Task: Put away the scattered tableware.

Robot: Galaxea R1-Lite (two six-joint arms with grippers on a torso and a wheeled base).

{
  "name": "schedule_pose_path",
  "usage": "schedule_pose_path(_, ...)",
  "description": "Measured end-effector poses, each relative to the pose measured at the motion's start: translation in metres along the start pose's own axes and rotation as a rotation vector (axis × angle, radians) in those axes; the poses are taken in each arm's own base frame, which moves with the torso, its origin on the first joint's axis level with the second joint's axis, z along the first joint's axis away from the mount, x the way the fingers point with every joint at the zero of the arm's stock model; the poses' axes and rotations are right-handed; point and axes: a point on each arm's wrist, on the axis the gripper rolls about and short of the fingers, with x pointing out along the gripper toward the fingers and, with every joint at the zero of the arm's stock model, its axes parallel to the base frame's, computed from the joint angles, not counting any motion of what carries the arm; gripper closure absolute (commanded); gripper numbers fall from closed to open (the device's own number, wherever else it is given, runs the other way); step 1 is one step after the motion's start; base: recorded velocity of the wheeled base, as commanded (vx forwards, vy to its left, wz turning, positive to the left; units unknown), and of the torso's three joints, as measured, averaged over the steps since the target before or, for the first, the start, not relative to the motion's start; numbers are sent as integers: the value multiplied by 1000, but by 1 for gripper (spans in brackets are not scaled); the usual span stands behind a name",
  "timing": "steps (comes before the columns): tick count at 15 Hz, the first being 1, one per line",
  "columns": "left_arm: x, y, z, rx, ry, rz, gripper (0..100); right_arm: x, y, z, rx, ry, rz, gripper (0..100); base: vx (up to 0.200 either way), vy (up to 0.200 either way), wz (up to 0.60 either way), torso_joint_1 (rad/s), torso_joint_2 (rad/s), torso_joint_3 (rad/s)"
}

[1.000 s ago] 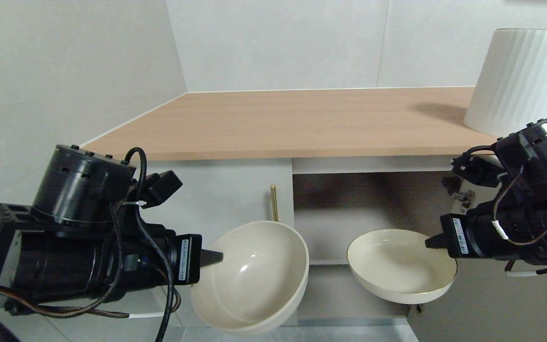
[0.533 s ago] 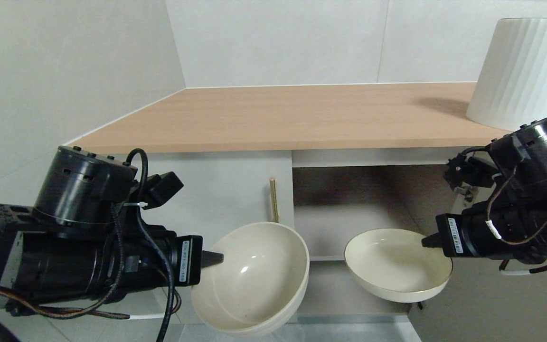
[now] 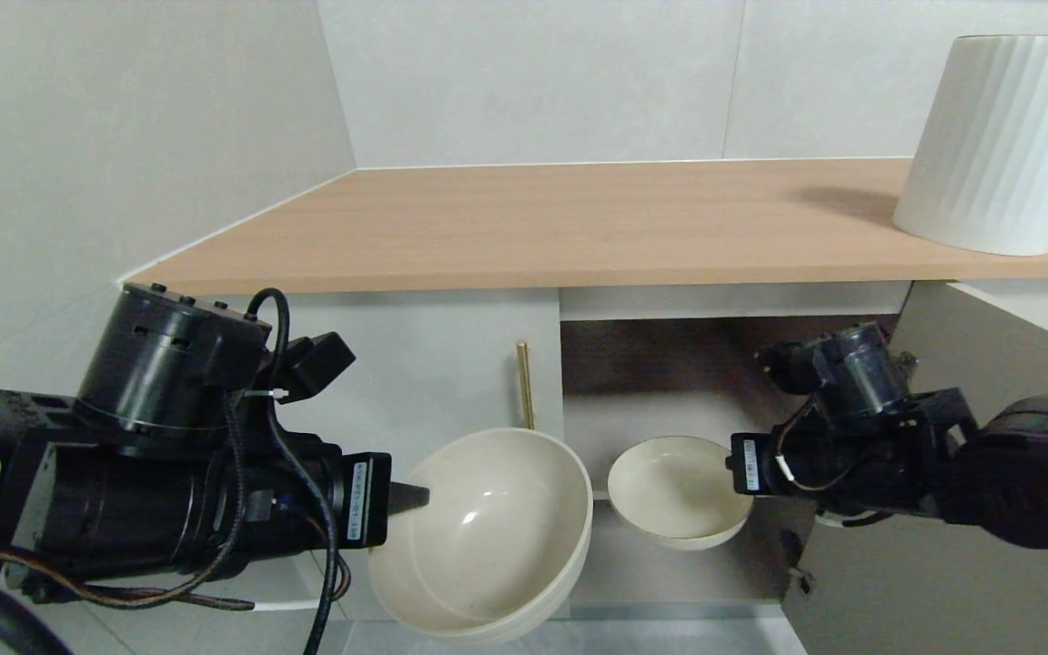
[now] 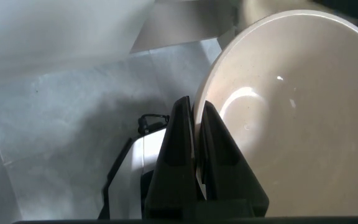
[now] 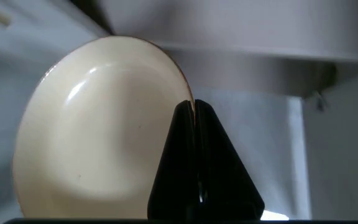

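Comparing with a second ago: left gripper (image 3: pixel 410 496) hasn't budged and keeps the deep bowl (image 3: pixel 488 537) tilted in front of the closed cabinet door, just below the brass handle (image 3: pixel 524 382). The right arm has pushed forward and to my left. Its shallow bowl (image 3: pixel 674 487) was out in front of the cabinet and is now in the open compartment (image 3: pixel 670 364) under the bench (image 3: pixel 579 218), about level with the inner shelf (image 3: pixel 601 498). I can't tell if it touches the shelf. The white ribbed container (image 3: pixel 1002 146) at the bench's right end is unchanged.

The left wrist view adds the pinch up close: left gripper (image 4: pixel 194 109) has one finger inside the rim of the deep bowl (image 4: pixel 291 124) and one outside, with grey floor tile (image 4: pixel 55 124) behind. The right wrist view adds the same for the right gripper (image 5: pixel 194 109) on the rim of the shallow bowl (image 5: pixel 98 130), which has a thin gold edge.

Both grippers are nearly closed, with just rim thickness between the fingers. Left clamps the deep bowl, right clamps the shallow bowl.
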Motion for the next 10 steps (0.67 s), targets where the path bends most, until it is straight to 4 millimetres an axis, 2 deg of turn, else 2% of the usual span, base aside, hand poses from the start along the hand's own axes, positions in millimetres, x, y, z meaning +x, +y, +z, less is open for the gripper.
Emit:
schedule_pose_path(3, 1, 0, 0, -1, 5, 1, 100, 52, -7, -14, 19, -56, -66, 100, 0, 0, 0, 0, 0, 0)
schedule_pose_path(5, 2, 0, 0, -3, 6, 3, 100, 83, -20, -19, 40, -67, -125, 100, 0, 0, 0, 0, 0, 0)
schedule_pose_path(10, 6, 1, 0, -4, 16, 6, 100, 137, -42, -16, 104, -99, -254, 100, 0, 0, 0, 0, 0, 0)
